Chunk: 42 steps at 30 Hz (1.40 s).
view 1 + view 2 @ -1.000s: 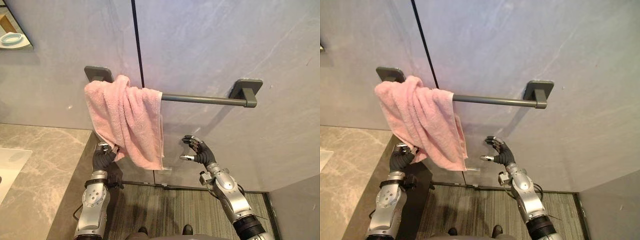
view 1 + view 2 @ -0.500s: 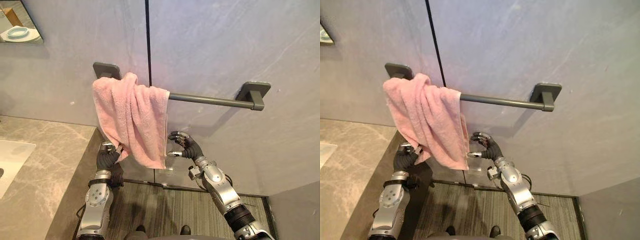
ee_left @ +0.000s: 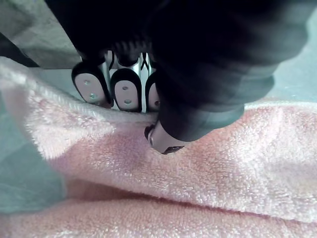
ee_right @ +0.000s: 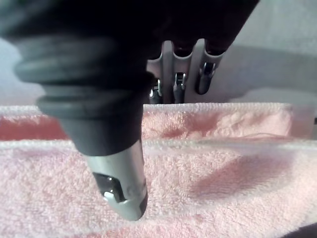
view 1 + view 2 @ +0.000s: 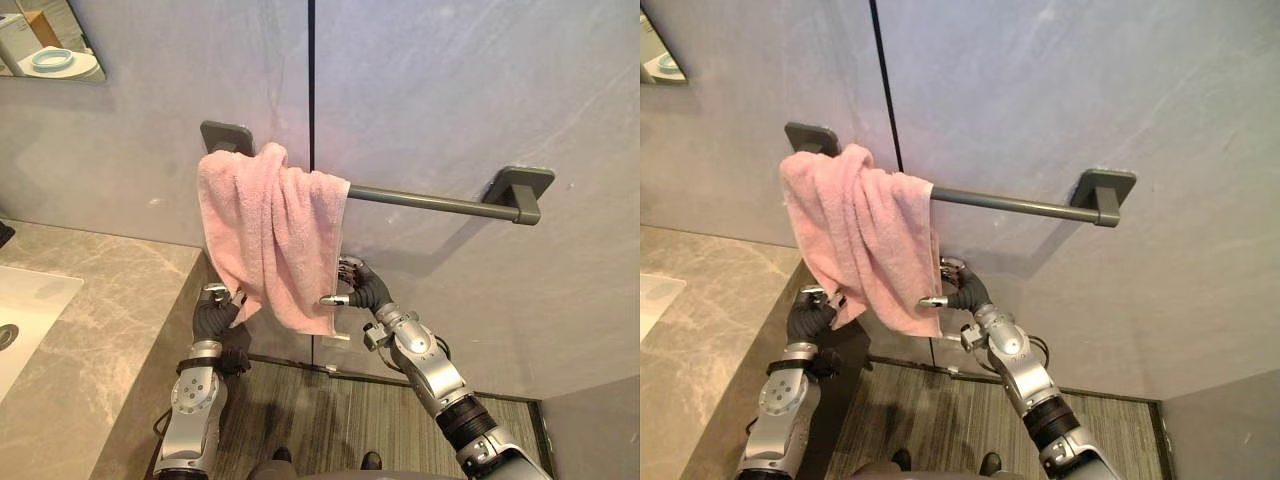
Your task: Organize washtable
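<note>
A pink towel hangs bunched over the left end of a grey wall bar. My left hand is below it at the lower left corner. In the left wrist view its thumb and fingertips pinch the towel. My right hand is at the towel's lower right edge. In the right wrist view the towel's hem lies between its thumb in front and its fingers behind, with a gap showing. The bar's right part is bare.
A grey marble counter with a white sink basin lies at the left, close to my left arm. A mirror corner shows at the top left. Striped floor is below, along the grey wall.
The camera has shifted, so the whole scene sits further right. My right hand has moved left from the bare wall to the towel's right edge. My left hand keeps its hold on the corner.
</note>
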Available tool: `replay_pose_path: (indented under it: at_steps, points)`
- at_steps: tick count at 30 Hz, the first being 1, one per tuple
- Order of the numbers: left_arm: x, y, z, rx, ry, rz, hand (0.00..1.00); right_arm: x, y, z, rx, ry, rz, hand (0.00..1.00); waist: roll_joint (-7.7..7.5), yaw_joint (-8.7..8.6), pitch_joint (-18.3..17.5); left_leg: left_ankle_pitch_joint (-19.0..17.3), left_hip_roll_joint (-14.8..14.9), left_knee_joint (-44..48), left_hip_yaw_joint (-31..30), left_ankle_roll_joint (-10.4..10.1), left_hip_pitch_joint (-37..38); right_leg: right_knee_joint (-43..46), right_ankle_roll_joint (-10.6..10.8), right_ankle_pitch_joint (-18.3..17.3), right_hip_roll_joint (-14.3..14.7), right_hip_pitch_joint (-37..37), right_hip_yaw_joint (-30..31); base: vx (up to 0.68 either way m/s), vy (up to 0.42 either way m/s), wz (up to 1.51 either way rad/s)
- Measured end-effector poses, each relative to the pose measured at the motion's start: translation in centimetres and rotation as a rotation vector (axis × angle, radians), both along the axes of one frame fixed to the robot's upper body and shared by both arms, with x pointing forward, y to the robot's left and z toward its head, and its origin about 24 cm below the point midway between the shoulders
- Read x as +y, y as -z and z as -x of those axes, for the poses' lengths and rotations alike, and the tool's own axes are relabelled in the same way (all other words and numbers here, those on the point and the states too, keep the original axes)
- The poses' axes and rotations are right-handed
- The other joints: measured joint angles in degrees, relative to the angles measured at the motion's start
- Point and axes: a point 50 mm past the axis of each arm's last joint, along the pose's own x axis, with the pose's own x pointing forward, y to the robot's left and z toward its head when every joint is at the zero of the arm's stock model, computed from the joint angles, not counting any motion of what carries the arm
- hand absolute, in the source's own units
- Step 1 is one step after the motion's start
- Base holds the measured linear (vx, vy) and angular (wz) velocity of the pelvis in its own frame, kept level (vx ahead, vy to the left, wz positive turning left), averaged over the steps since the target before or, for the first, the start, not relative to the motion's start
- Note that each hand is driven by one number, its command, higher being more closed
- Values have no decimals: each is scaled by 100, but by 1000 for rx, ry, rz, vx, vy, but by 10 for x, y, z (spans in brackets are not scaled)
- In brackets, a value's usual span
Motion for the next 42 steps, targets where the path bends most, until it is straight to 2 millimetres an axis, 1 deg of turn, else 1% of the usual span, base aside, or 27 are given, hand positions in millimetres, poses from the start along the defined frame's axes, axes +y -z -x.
replay_pose_path:
  at_steps: [5, 22, 26, 29, 34, 39, 42]
  points:
    - [0, 0, 0, 0, -1, -1, 100, 7, -6, -3, -22, -27, 7, 100, -1, 3, 0, 0, -4, -2, -2, 0, -1, 0, 1, 0, -4, -2, -1, 0, 0, 0]
    - [0, 0, 0, 0, 0, -1, 100, 4, -4, -4, -15, -17, 14, 100, -3, 2, 0, 0, -3, -6, -2, 0, 22, 0, 2, -1, -4, -4, 2, 0, 0, 0]
    - [0, 0, 0, 0, 0, -2, 100, -5, -6, -7, -22, 25, 3, 100, -6, 3, 0, 0, -4, -6, -2, 0, 35, 0, 3, -2, -5, -4, 2, 0, 0, 0]
    - [0, 0, 0, 1, -1, 0, 100, -15, -6, -3, -24, 67, -19, 100, -9, 1, 1, 0, -8, -11, 2, 0, 43, 0, 5, -3, -9, -4, 1, 0, 0, 0]
    - [4, 6, 8, 25, -33, 12, 100, -35, -7, 4, -33, 154, -57, 100, -10, -26, 0, 12, -20, -89, 63, -1, 130, 11, 15, -9, -24, 6, 40, -10, 5, -5]
    - [4, 6, 10, 17, -61, 31, 100, -48, -11, 9, -51, 230, -96, 100, -11, -41, 0, 12, -25, -95, 85, 0, 148, 12, 17, -10, -29, 6, 57, 0, 0, 0]
    - [8, 2, 10, 0, -75, 26, 100, -52, -13, 10, -62, 252, -97, 100, -11, -118, 0, 11, -26, -95, 90, 0, 150, 11, 17, -9, -30, 6, 62, 0, 0, 0]
